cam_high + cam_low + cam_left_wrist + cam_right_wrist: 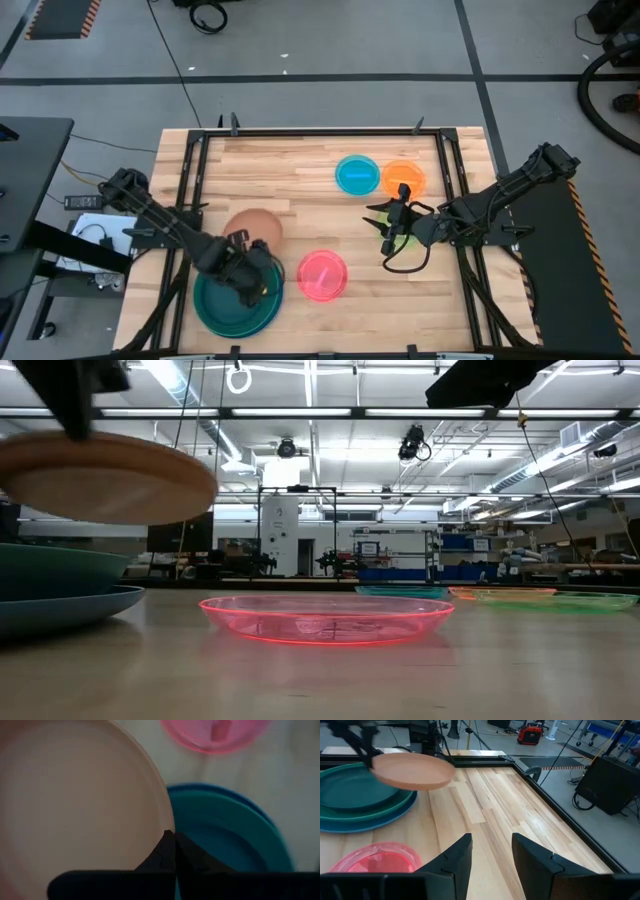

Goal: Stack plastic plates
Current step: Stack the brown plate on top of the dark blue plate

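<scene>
My left gripper (171, 840) is shut on the tan-brown plate (255, 227), which hangs in the air by the far edge of a stack of teal plates (238, 300) on a blue one (370, 825). The pink plate (322, 275) lies flat to the right of the stack. The cyan plate (357, 174) and the orange plate (403, 178) lie side by side near the far right. My right gripper (393, 228) is open above the translucent green plate (402, 241); its fingers (455, 857) touch nothing. My left gripper pinches the tan-brown plate by its rim (162, 827), at the edge nearest the stack. The fingers (75, 400) come down on it from above. The plate (100, 475) is lifted clear of the table and the stack, nearly level, its free side dipping a little.
Bare wood lies between the pink plate and the far edge, and along the table's middle (490, 805). A black frame rail (320, 131) runs round the table top. The green, orange and cyan plates (400, 590) line up behind the pink one in the low view.
</scene>
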Robot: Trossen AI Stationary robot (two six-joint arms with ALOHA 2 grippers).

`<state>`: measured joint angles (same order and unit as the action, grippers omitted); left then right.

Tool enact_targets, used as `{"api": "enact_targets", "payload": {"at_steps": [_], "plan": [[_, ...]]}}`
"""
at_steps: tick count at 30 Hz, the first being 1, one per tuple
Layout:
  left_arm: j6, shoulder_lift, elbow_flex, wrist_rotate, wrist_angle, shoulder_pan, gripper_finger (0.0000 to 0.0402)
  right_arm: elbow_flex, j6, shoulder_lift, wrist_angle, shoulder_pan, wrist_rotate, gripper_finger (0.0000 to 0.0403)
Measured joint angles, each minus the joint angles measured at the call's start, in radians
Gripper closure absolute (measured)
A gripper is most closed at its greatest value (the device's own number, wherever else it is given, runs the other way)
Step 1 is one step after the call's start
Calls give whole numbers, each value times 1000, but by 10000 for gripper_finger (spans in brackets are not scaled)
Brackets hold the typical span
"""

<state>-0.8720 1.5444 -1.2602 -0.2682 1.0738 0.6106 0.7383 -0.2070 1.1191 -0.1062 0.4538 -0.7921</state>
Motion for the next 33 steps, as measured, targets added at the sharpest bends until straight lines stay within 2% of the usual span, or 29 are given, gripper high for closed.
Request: {"api": "enact_targets", "payload": {"at_steps": [6,16,26,33], "plan": [[-176,0,-15,55,1,126,401,0,0,0,0,0,0,253],[-406,0,-17,58,-14,283,401,0,0,0,21,0,0,253],[-484,0,-17,56,-159,300,401,0,5,0,23,-1,0,253],[-505,17,-17,56,-158,301,401,0,8,0,23,-1,0,253]]}}
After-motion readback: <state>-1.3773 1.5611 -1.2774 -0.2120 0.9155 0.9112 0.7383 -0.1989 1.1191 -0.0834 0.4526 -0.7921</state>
